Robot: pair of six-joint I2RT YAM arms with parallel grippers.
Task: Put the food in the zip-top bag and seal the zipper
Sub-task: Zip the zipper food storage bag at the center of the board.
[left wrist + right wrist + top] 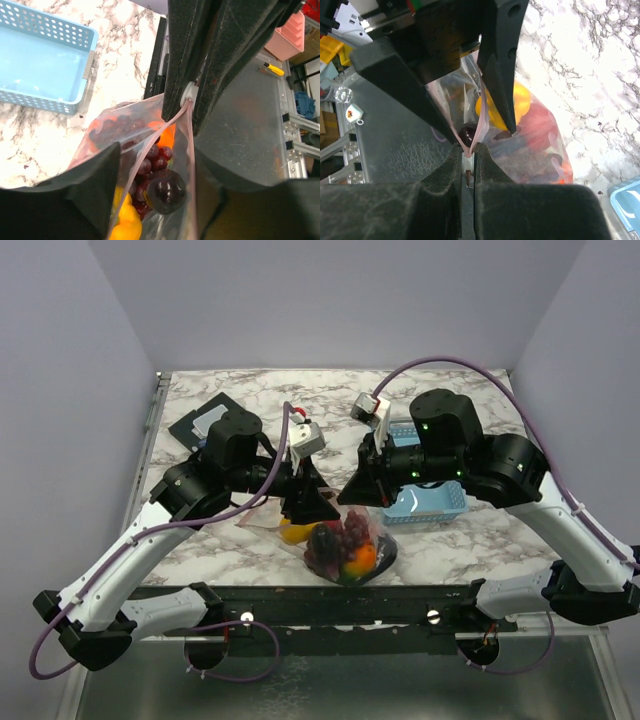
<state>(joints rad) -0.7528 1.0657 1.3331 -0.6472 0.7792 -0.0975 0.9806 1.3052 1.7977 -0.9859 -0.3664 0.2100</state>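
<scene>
The clear zip-top bag (378, 540) lies near the table's front edge, holding dark grapes (150, 160), a purple eggplant (167, 192), a yellow piece (125, 220) and an orange pumpkin (360, 558). Its mouth stands partly open. The pinkish zipper (191, 165) shows as two strips that meet at a small white end piece (189, 93). My right gripper (469, 150) is shut on that end of the zipper (482, 117). My left gripper (157, 165) is open, with one finger on each side of the bag's mouth. From above the left gripper (310, 505) and the right gripper (358, 495) sit close together over the bag.
A light-blue slotted basket (430, 502) stands empty just right of the bag, under the right arm; it also shows in the left wrist view (40, 65). A black flat object (205, 425) lies at the back left. The table's front edge (330, 590) is just beyond the bag.
</scene>
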